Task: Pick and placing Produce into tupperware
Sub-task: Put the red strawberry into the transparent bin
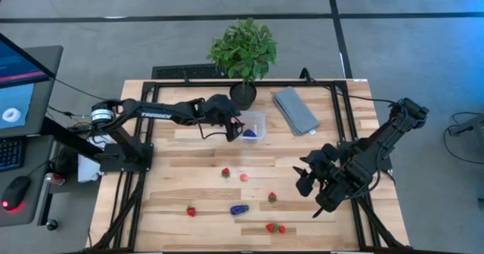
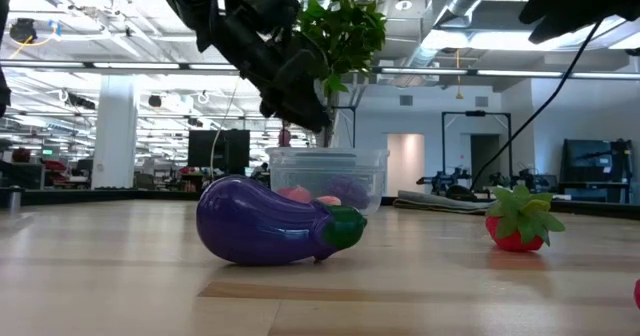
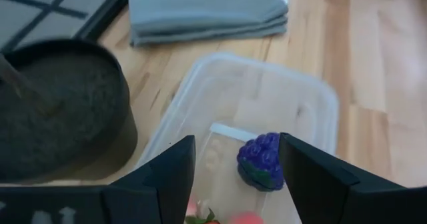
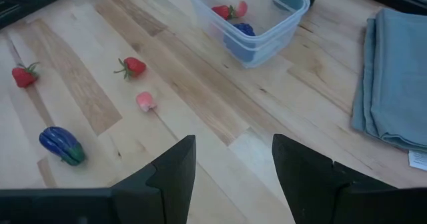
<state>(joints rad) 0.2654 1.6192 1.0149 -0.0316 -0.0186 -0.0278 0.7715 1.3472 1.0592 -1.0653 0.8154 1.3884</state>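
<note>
The left gripper (image 1: 233, 125) hangs over the clear tub (image 1: 252, 125), fingers (image 3: 175, 174) spread apart and holding nothing. Straight below the gap between them, a purple grape bunch (image 3: 261, 161) lies on the tub's floor. A strawberry (image 4: 223, 11) and a pink piece (image 4: 241, 9) lie in the tub as well.

The tub sits near the far edge of the wooden table (image 1: 181, 171), just beside the black pot (image 1: 243, 95) of a leafy plant (image 1: 243, 50). A folded grey cloth (image 1: 295, 109) lies on the tub's other side.

The right gripper (image 1: 306, 180) waits above the table's right part, fingers (image 4: 172, 171) apart and empty.

Loose produce is scattered across the near half of the table: a strawberry (image 1: 225, 172) and a pink piece (image 1: 243, 177) towards the middle, a purple eggplant (image 1: 239, 209), strawberries (image 1: 191, 210) (image 1: 272, 197) either side of it, and a red pair (image 1: 274, 227) by the near edge.
</note>
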